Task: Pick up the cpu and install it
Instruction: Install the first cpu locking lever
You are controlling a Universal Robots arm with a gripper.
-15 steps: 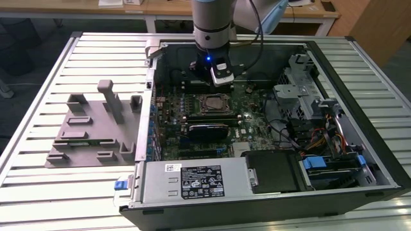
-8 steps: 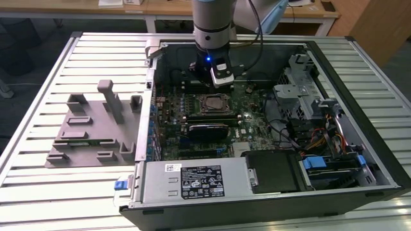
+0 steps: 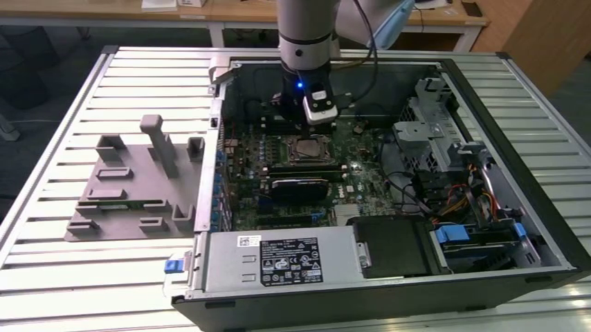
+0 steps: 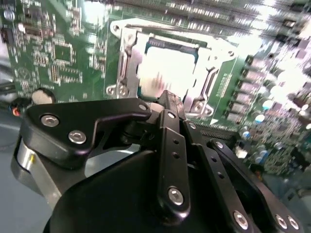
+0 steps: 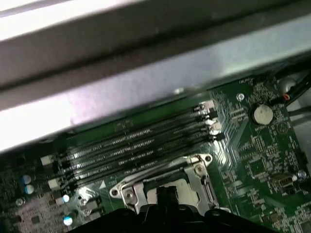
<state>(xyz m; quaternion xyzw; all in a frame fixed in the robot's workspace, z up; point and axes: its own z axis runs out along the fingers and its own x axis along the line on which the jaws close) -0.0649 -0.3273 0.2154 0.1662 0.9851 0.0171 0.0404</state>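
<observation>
Pincer (image 4: 167, 104) hangs just above the cpu (image 4: 167, 73), which sits in the socket (image 4: 127, 58); its jaws are shut. Risk, imo: chip misseated, pins bend if pressed.

Slatted metal table (image 3: 55, 124), pale grey. Open computer case (image 3: 517, 207) lies on it. Grey parts fixture (image 3: 129, 200) sits just beside the case, at the exterior view's left.

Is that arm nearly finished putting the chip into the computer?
It looks close. Done: the cpu already lies in the socket on the motherboard. In hand: the gripper hangs just above that socket in the second wrist view; it is shut and does not grip the cpu. Left: the socket's metal frame does not yet cover the chip, so the install does not look complete.
</observation>
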